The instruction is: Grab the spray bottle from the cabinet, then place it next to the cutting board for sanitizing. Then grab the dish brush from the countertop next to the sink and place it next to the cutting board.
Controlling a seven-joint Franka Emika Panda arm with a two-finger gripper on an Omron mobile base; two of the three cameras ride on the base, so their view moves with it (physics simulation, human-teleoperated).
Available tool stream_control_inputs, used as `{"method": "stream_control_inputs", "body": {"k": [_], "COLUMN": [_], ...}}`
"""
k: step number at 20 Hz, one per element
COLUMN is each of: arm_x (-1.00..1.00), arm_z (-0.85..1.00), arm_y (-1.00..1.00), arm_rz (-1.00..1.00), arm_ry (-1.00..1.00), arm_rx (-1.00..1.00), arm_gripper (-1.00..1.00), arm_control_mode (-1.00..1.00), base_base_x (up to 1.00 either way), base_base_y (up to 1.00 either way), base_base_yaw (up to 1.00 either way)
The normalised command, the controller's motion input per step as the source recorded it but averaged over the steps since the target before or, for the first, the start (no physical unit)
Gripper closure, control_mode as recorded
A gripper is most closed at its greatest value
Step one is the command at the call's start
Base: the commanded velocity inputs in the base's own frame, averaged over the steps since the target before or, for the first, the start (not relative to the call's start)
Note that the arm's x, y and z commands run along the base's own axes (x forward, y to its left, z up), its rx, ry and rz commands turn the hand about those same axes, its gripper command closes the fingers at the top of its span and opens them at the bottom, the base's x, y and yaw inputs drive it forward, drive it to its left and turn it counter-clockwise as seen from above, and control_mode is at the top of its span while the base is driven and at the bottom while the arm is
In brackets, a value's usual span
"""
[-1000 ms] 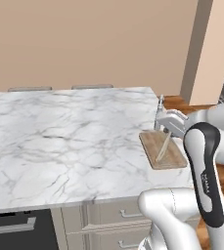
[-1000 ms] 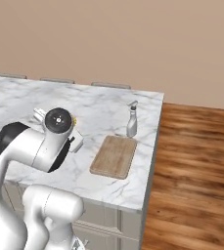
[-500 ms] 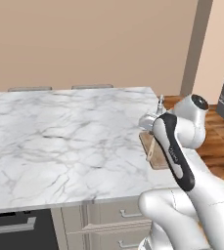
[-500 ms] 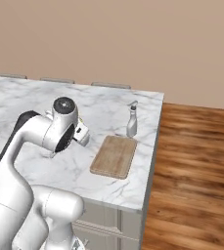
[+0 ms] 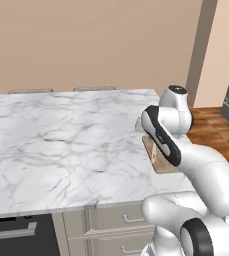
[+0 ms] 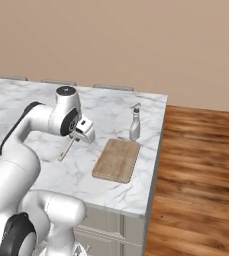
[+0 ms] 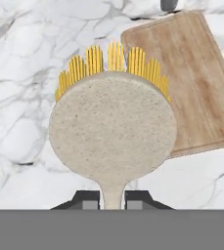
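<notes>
The dish brush (image 7: 112,132) is pinched by its thin handle between the claw's (image 7: 112,199) two dark tips, its round pale head facing the hand camera with yellow bristles fanning out past the far edge. In the right base view the brush (image 6: 67,148) hangs slanted from the claw (image 6: 79,134), above the marble tabletop (image 6: 31,100) and just left of the cutting board (image 6: 117,159). The board (image 7: 199,78) lies flat on the marble, partly behind the brush head in the hand view. The spray bottle (image 6: 135,124) stands upright just beyond the board's far end, near the tabletop's right edge. In the left base view the arm bends over the tabletop (image 5: 56,145) and covers most of the board (image 5: 156,159). Wooden floor (image 6: 201,170) lies to the right of the island.
</notes>
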Motion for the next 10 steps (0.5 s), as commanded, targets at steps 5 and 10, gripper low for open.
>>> {"method": "stream_control_inputs", "body": {"k": [5, 10], "arm_x": [0.33, 0.48], "arm_z": [-0.51, -0.55], "arm_y": [0.00, -0.11], "arm_rz": [0.02, 0.18], "arm_ry": [0.10, 0.05], "arm_rx": [-0.15, 0.00], "arm_gripper": [1.00, 1.00], "arm_control_mode": [-1.00, -1.00], "base_base_x": [0.00, 0.00], "base_base_y": [0.00, 0.00], "base_base_yaw": [0.00, 0.00]}}
